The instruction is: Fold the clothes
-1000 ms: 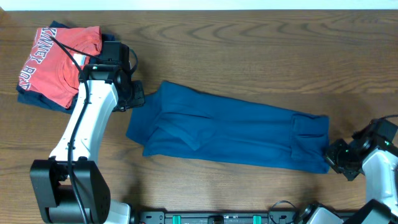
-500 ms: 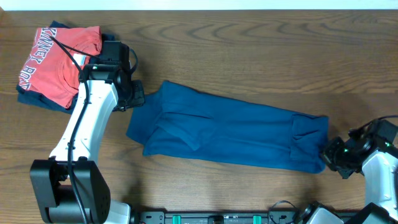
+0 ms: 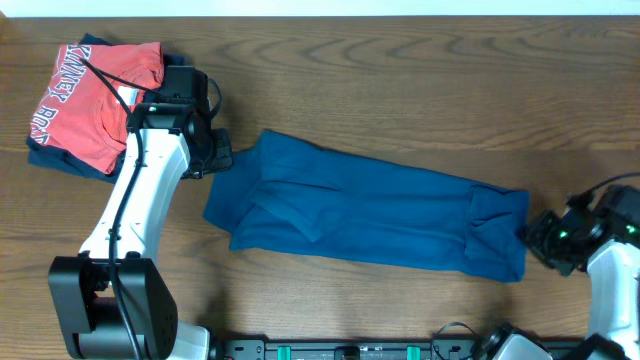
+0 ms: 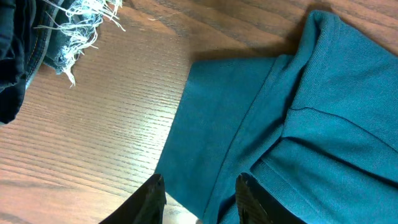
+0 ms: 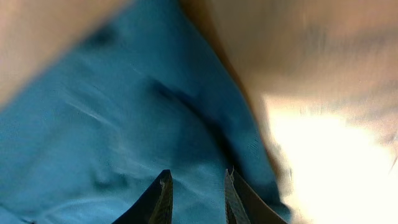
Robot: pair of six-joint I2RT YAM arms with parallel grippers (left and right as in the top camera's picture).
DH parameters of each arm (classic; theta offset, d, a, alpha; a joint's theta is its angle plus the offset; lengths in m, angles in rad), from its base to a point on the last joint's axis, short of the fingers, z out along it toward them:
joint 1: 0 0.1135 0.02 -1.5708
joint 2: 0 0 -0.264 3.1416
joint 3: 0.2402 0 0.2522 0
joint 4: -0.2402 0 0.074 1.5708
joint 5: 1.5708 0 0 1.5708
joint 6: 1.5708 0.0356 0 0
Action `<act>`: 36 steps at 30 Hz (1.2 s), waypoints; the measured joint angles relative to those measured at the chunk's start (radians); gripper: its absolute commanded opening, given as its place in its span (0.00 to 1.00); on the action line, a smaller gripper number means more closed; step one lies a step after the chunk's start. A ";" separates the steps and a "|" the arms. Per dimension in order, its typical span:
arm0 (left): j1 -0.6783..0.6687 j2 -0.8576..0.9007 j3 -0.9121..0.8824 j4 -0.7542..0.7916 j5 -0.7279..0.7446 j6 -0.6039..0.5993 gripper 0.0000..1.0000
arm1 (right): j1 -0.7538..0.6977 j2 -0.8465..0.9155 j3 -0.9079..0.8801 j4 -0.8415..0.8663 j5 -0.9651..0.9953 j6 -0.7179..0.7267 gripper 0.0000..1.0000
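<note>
The clothes (image 3: 370,215) are one deep-blue garment lying as a long folded strip across the table's middle. My left gripper (image 3: 222,155) hovers at its upper left corner. In the left wrist view that gripper (image 4: 200,177) stands open, one finger over bare wood and the other over the blue cloth (image 4: 311,93), whose edge lies below the gap. My right gripper (image 3: 535,237) is at the strip's right end. The blurred right wrist view shows it (image 5: 197,172) open with blue cloth (image 5: 93,124) beyond the tips and nothing pinched.
A red T-shirt with white lettering (image 3: 90,95) lies folded at the back left on a dark denim piece (image 3: 40,158). The denim's frayed edge (image 4: 87,18) shows in the left wrist view, close to the left arm. Bare wood surrounds the strip.
The right gripper has opened and let go of the strip's right end, shifting slightly up. That end's lower corner has settled flat. The left arm has not moved.
</note>
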 measured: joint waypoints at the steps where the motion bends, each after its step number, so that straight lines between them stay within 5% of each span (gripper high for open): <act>1: 0.000 0.000 0.000 0.000 0.000 0.000 0.39 | 0.000 -0.008 0.014 0.004 -0.003 0.000 0.51; 3: 0.000 0.000 0.000 0.001 0.000 0.000 0.39 | 0.000 -0.030 0.039 0.014 -0.013 -0.022 0.62; 7: 0.000 0.000 0.000 0.006 0.000 0.000 0.39 | 0.000 -0.035 0.047 -0.004 -0.020 -0.024 0.70; 12: 0.000 0.000 0.000 0.015 0.000 0.000 0.40 | 0.006 -0.015 0.026 0.018 -0.021 -0.025 0.69; 19: 0.000 0.000 0.000 0.015 0.000 0.000 0.40 | 0.022 0.032 -0.062 0.137 -0.017 -0.025 0.40; 25: 0.000 0.000 0.000 0.014 0.000 0.000 0.39 | 0.023 0.037 -0.068 0.152 -0.064 -0.051 0.01; 34: 0.000 0.000 0.000 0.002 0.000 0.000 0.39 | 0.026 0.035 -0.068 0.099 -0.235 -0.112 0.03; 36: 0.000 0.000 0.000 0.002 0.000 0.000 0.39 | 0.027 0.029 -0.069 0.103 -0.223 -0.124 0.41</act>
